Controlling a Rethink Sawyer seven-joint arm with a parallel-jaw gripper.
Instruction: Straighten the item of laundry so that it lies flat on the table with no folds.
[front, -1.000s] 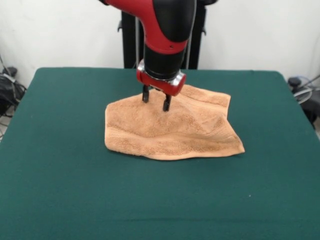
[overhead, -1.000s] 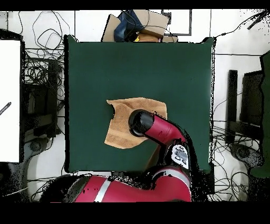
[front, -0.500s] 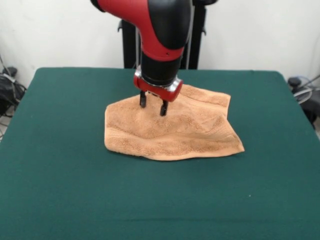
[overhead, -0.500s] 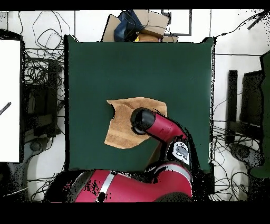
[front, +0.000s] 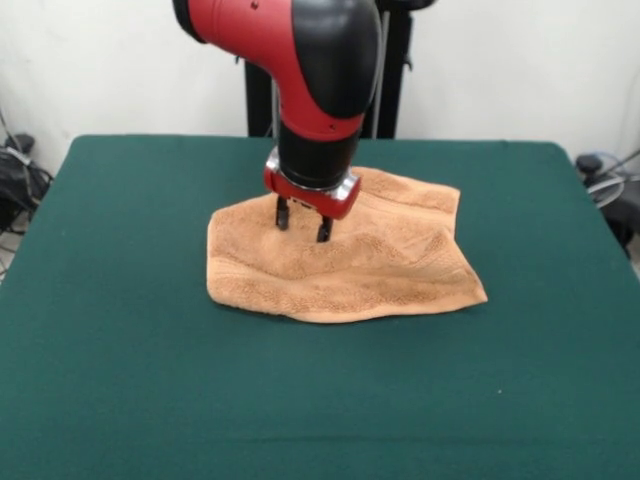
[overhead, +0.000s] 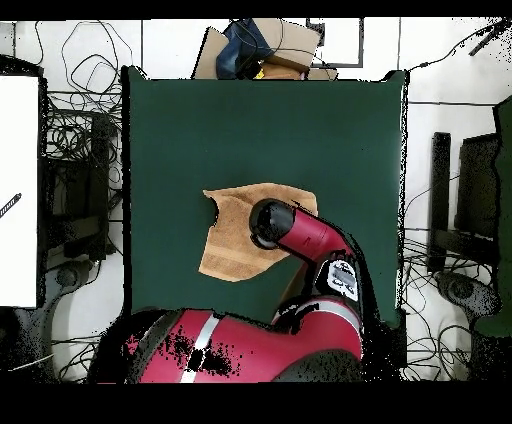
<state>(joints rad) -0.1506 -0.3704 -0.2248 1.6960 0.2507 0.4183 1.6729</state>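
Towel: the light orange-tan towel (front: 345, 265) lies slightly above the middle of the front frame, on the dark green desk (front: 130, 380). In the overhead frame it sits a little below and left of centre (overhead: 228, 240).
Towel shape: not flat. A raised ridge runs across it from left to right, and its outline is uneven, with a pointed corner at the lower right of the front frame and a rounded corner at the left. A woven band shows near the upper right edge.
Gripper: the gripper (front: 301, 219) hangs from the red and black arm (front: 300, 60), which enters from the top of the front frame. It stands over the upper left part of the towel.
Fingers: the two dark fingers (front: 324, 229) point down and are spread apart, grasping nothing. Their tips are at or just above the terry surface; contact cannot be told.
Overhead frame: the arm covers the right part of the towel, and the gripper itself is hidden beneath it.
Desk: green cloth surrounds the towel on all sides.
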